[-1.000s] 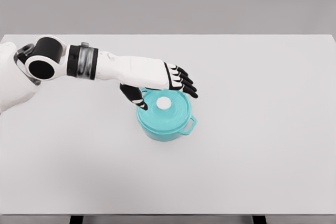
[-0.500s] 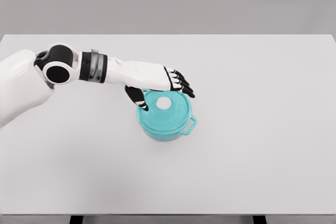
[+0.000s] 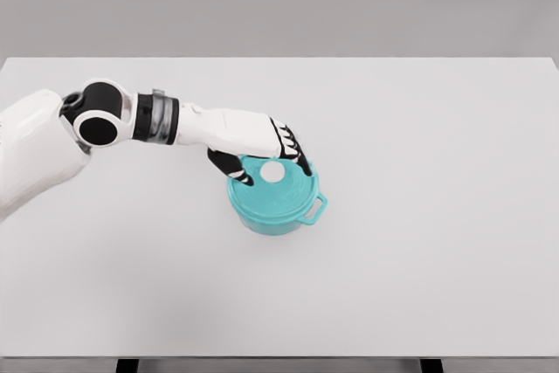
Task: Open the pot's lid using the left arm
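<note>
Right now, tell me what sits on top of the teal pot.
The teal lid covers the pot, its white knob showing. The left robot hand reaches over the lid's far edge. The lid hides the pot's inside.

One head camera looks steeply down across the whole white table (image 3: pixel 419 268).

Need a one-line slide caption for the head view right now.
Left hand reaches over the teal pot on the white table, fingers around the lid's white knob; lid on.
</note>
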### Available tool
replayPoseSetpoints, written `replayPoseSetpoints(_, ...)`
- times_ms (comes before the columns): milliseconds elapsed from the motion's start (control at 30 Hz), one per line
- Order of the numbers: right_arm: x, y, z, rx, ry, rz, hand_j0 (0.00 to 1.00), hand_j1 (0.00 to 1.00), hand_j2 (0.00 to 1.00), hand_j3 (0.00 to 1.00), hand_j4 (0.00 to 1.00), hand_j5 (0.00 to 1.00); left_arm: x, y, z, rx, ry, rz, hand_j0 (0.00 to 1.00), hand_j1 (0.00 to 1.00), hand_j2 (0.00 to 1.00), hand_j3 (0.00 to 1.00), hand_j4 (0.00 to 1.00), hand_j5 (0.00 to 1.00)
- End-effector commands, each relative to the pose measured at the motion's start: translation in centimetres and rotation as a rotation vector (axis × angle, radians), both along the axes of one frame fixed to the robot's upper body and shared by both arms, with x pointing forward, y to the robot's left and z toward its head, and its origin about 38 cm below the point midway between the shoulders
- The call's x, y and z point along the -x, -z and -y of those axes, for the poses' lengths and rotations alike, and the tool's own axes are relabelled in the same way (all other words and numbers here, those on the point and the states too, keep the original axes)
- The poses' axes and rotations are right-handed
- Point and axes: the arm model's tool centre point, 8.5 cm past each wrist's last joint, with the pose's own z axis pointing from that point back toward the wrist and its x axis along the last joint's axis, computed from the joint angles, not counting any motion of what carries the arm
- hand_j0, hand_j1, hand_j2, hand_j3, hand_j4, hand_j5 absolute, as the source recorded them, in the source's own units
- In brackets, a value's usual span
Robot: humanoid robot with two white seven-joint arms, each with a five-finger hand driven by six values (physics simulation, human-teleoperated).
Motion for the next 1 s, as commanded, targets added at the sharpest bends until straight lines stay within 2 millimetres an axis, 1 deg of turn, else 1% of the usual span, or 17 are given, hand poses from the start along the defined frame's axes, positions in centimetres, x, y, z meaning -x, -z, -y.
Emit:
replayPoseSetpoints(0,0.0,0.0,0.0,0.0,0.001,0.0,1.0,1.0,1.0,1.0,1.0,1.0,0.0,-0.1,0.1,0.006,0.0,-0.003,0.71,0.71,0.71,0.71,0.71,0.71)
replayPoseSetpoints(33,0.0,0.0,0.0,0.0,-0.001,0.0,1.0,1.0,1.0,1.0,1.0,1.0,0.1,0.1,0.1,0.008,0.001,-0.008,0.69,0.69,0.69,0.69,0.69,0.69)
replayPoseSetpoints(100,0.0,0.0,0.0,0.0,0.001,0.0,1.0,1.0,1.0,1.0,1.0,1.0,0.2,-0.1,0.0,0.016,0.0,-0.012,0.57,0.57,0.57,0.57,0.57,0.57)
replayPoseSetpoints(167,0.0,0.0,0.0,0.0,0.001,0.0,1.0,1.0,1.0,1.0,1.0,1.0,0.2,-0.2,0.0,0.02,0.002,-0.014,0.5,0.5,0.5,0.5,0.5,0.5)
replayPoseSetpoints(300,0.0,0.0,0.0,0.0,-0.001,0.0,1.0,1.0,1.0,1.0,1.0,1.0,0.3,0.0,-0.1,0.017,0.002,-0.018,0.45,0.45,0.45,0.45,0.45,0.45)
replayPoseSetpoints(367,0.0,0.0,0.0,0.0,-0.001,0.0,1.0,1.0,1.0,1.0,1.0,1.0,0.8,-0.6,0.2,0.036,0.019,-0.02,0.41,0.41,0.41,0.41,0.41,0.41)
replayPoseSetpoints(433,0.0,0.0,0.0,0.0,-0.001,0.0,1.0,1.0,1.0,1.0,1.0,1.0,1.3,-1.3,-0.4,0.054,0.027,-0.024,0.38,0.38,0.38,0.38,0.38,0.38)
replayPoseSetpoints(467,0.0,0.0,0.0,0.0,-0.001,0.0,1.0,1.0,1.0,1.0,1.0,1.0,1.6,-1.6,-0.5,0.054,0.034,-0.018,0.37,0.37,0.37,0.37,0.37,0.37)
replayPoseSetpoints(567,0.0,0.0,0.0,0.0,0.001,0.0,1.0,1.0,1.0,1.0,1.0,1.0,2.1,-2.7,-1.8,0.063,0.031,-0.015,0.38,0.38,0.38,0.38,0.38,0.38)
replayPoseSetpoints(633,0.0,0.0,0.0,0.0,-0.001,0.0,1.0,1.0,1.0,1.0,1.0,1.0,2.6,-5.2,-4.6,0.079,0.001,0.017,0.38,0.38,0.38,0.38,0.38,0.38)
replayPoseSetpoints(700,0.0,0.0,0.0,0.0,-0.001,0.0,1.0,1.0,1.0,1.0,1.0,1.0,3.3,-6.3,-7.8,0.059,-0.04,0.027,0.38,0.38,0.38,0.38,0.38,0.38)
replayPoseSetpoints(733,0.0,0.0,0.0,0.0,-0.001,0.0,1.0,1.0,1.0,1.0,1.0,1.0,3.4,-7.3,-9.7,0.049,-0.079,0.051,0.38,0.38,0.38,0.38,0.38,0.38)
replayPoseSetpoints(767,0.0,0.0,0.0,0.0,-0.001,0.0,1.0,1.0,1.0,1.0,1.0,1.0,3.6,-7.7,-11.6,0.03,-0.119,0.058,0.39,0.39,0.39,0.39,0.39,0.39)
replayPoseSetpoints(800,0.0,0.0,0.0,0.0,0.001,0.0,1.0,1.0,1.0,1.0,1.0,1.0,3.6,-7.8,-13.0,0.01,-0.149,0.059,0.39,0.39,0.39,0.39,0.39,0.39)
replayPoseSetpoints(867,0.0,0.0,0.0,0.0,-0.001,0.0,1.0,1.0,1.0,1.0,1.0,1.0,3.8,-7.8,-16.5,-0.044,-0.229,0.055,0.39,0.39,0.39,0.39,0.39,0.39)
replayPoseSetpoints(900,0.0,0.0,0.0,0.0,-0.001,0.0,1.0,1.0,1.0,1.0,1.0,1.0,3.8,-6.9,-17.9,-0.058,-0.269,0.031,0.4,0.4,0.4,0.4,0.4,0.4)
replayPoseSetpoints(967,0.0,0.0,0.0,0.0,-0.001,0.0,1.0,1.0,1.0,1.0,1.0,1.0,3.4,-5.7,-19.1,-0.061,-0.31,0.004,0.4,0.4,0.4,0.4,0.4,0.4)
